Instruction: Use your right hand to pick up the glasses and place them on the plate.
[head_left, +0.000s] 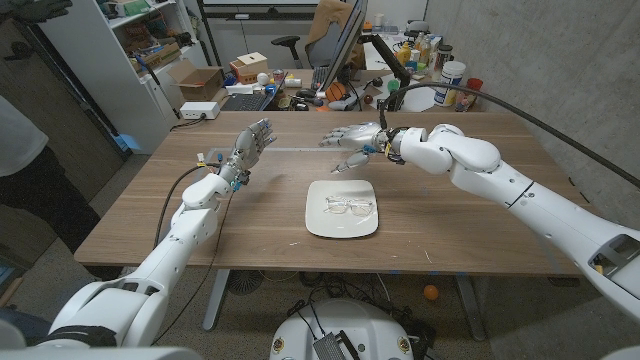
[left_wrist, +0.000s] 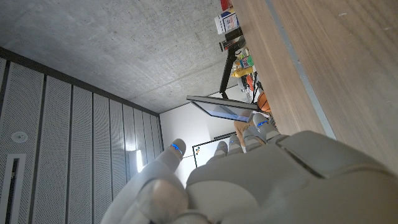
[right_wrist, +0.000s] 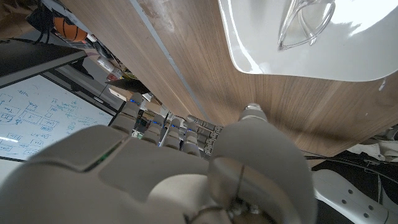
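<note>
Nearest the head camera, two white robot arms come in from the bottom corners over the one wooden desk (head_left: 250, 215). Between them, near the front middle of the desk, lies a single white, roughly square plate with rounded corners (head_left: 320, 222). On it rests one pair of clear-framed glasses (head_left: 349, 206), lying toward the right half of the plate. In the right wrist view the plate (right_wrist: 261, 50) is cut off by the frame edge, and of the glasses (right_wrist: 305, 25) just one lens and part of the frame show; the rest is cropped.

The right hand (head_left: 352, 138) hangs above the desk behind the plate, apart from it, its fingers spread and holding nothing. In its own wrist view the right hand (right_wrist: 186, 174) shows mostly as its grey palm side, with the fingertips partly hidden behind it.

The left hand (head_left: 248, 146) is raised over the left part of the desk, fingers spread and empty. In the left wrist view the left hand (left_wrist: 261, 180) shows its thumb and fingers.

At the left edge of the head view, a person in a white top (head_left: 15, 135) is partly cut off.
</note>
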